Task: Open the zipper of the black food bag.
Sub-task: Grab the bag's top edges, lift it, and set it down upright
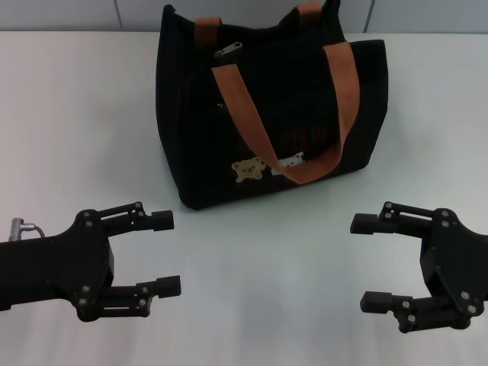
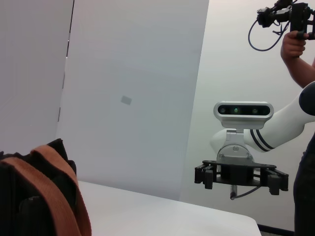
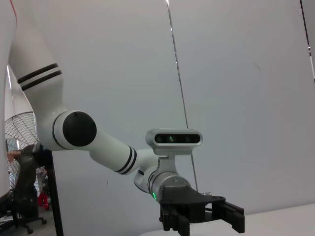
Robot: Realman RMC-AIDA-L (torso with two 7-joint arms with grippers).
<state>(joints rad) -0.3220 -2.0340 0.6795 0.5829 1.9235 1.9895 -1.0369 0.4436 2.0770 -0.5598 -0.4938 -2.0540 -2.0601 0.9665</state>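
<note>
The zipper [image 1: 229,51] shows its silver-grey pull tab at the top of the black food bag [image 1: 263,114], toward the bag's left end; its line seems to run rightward along the top. The bag stands on the white surface [image 1: 76,137], beyond both grippers. The left gripper [image 1: 162,254] looks nearer the pull than the right gripper [image 1: 367,261]; both have jaws spread wide, empty.
</note>
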